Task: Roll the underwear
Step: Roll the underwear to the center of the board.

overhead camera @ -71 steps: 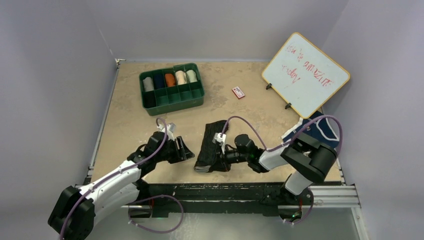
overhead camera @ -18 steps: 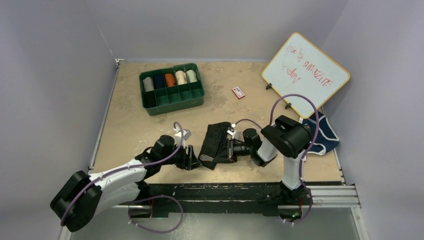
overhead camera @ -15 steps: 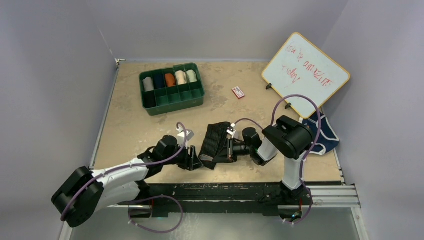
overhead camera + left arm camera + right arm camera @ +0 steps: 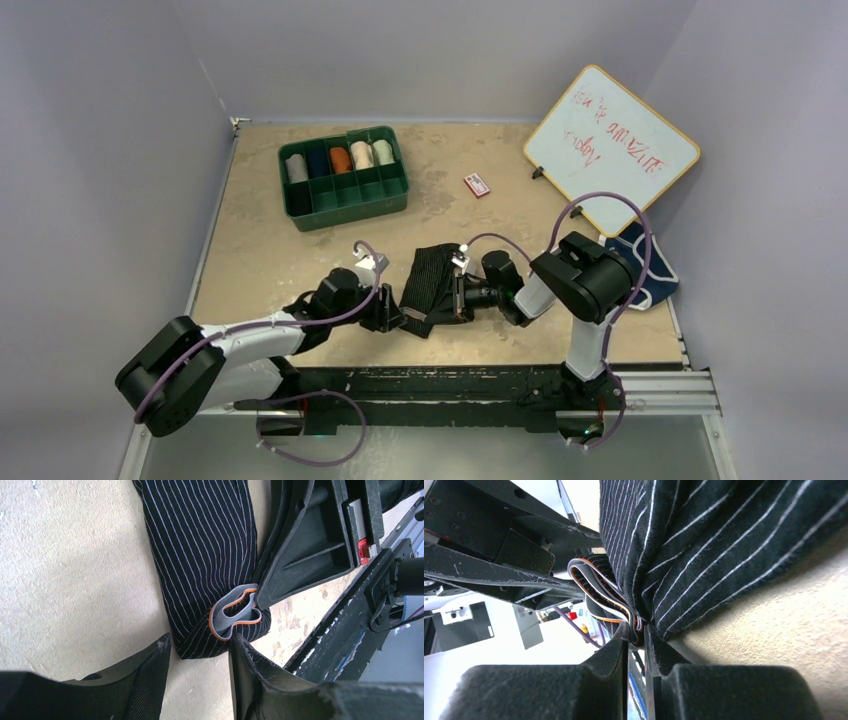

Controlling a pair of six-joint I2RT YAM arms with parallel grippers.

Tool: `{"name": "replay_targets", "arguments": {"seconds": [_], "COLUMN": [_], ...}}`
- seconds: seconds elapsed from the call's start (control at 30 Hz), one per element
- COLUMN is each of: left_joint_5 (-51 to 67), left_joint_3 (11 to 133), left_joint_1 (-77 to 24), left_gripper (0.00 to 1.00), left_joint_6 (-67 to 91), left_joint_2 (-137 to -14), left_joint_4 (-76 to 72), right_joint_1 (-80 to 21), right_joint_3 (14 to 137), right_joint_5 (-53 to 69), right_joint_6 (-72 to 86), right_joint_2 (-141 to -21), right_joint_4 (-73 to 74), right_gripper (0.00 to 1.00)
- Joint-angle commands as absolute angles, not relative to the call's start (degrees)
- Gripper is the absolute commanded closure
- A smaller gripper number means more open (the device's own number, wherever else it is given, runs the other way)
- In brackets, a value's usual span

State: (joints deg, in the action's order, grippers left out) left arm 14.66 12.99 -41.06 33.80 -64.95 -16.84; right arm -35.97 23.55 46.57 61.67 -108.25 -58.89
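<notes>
The black pinstriped underwear (image 4: 428, 283) lies folded in a long strip mid-table. My right gripper (image 4: 453, 298) is shut on the grey, orange-edged waistband (image 4: 599, 587) at its near end, which bunches between the pads (image 4: 616, 650). My left gripper (image 4: 392, 312) is open just left of that same end. In the left wrist view its fingertips (image 4: 155, 655) straddle the strip's near corner (image 4: 200, 640), and the waistband loop (image 4: 235, 612) sits beside the right tip. The navy underwear (image 4: 652, 268) lies at the right edge, partly hidden by the right arm.
A green divided tray (image 4: 350, 212) with several rolled cloths stands at the back left. A small red-and-white card (image 4: 477, 184) lies behind the underwear. A whiteboard (image 4: 612, 148) leans at the back right. The table's metal front rail (image 4: 480, 380) runs on the near side of both grippers.
My left gripper has moved right, up to the near end of the black underwear. My right gripper has turned while keeping hold, and the strip's near end has shifted slightly.
</notes>
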Motion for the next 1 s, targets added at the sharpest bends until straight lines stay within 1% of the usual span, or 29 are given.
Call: {"name": "replay_targets", "arguments": {"seconds": [0.0, 0.1, 0.2, 0.33, 0.37, 0.5, 0.57, 0.63, 0.77, 0.9, 0.93, 0.97], "left_joint_5": [14.05, 13.65, 13.14, 12.58, 12.49, 13.03, 13.14, 13.03, 12.00, 12.41, 12.90, 13.56], "left_joint_3": [13.77, 12.71, 11.66, 10.46, 10.20, 9.27, 8.87, 8.26, 8.00, 8.35, 8.69, 9.31], "left_joint_1": [-41.22, -41.22, -41.22, -41.27, -41.26, -41.26, -41.22, -41.23, -41.24, -41.22, -41.24, -41.23], "left_gripper": [0.58, 0.65, 0.77, 0.85, 0.86, 0.90, 0.92, 0.93, 0.96, 0.98, 0.99, 0.99], "left_joint_6": [33.64, 34.78, 35.86, 37.24, 37.39, 38.15, 38.83, 39.81, 42.13, 43.06, 43.08, 42.99], "left_joint_2": [-67.10, -67.40, -67.58, -67.42, -67.31, -67.24, -66.99, -66.26, -64.51, -63.37, -63.45, -63.68], "left_joint_4": [-23.63, -25.36, -26.26, -26.60, -26.62, -27.03, -27.11, -27.24, -24.89, -23.25, -23.02, -22.65], "right_joint_1": [-35.68, -35.68, -35.68, -35.68, -35.68, -35.69, -35.73, -35.68, -35.77, -35.77, -35.77, -35.71], "right_joint_3": [24.25, 24.17, 23.61, 22.45, 22.19, 21.46, 20.83, 20.64, 23.27, 25.96, 26.09, 25.78], "right_joint_5": [46.64, 46.81, 46.97, 47.67, 47.79, 47.31, 46.05, 44.05, 34.76, 20.22, 17.84, 16.22], "right_joint_6": [59.17, 58.57, 57.94, 57.25, 56.85, 54.17, 53.09, 50.17, 39.79, 29.49, 27.37, 27.08], "right_joint_2": [-106.57, -105.74, -104.52, -102.65, -102.13, -98.84, -96.36, -93.04, -83.47, -70.75, -67.23, -62.95], "right_joint_4": [-55.97, -55.94, -57.21, -60.65, -61.25, -62.48, -61.27, -56.93, -38.69, -20.62, -17.53, -15.06], "right_gripper": [0.91, 0.85, 0.77, 0.67, 0.63, 0.41, 0.36, 0.34, 0.32, 0.30, 0.29, 0.22]}}
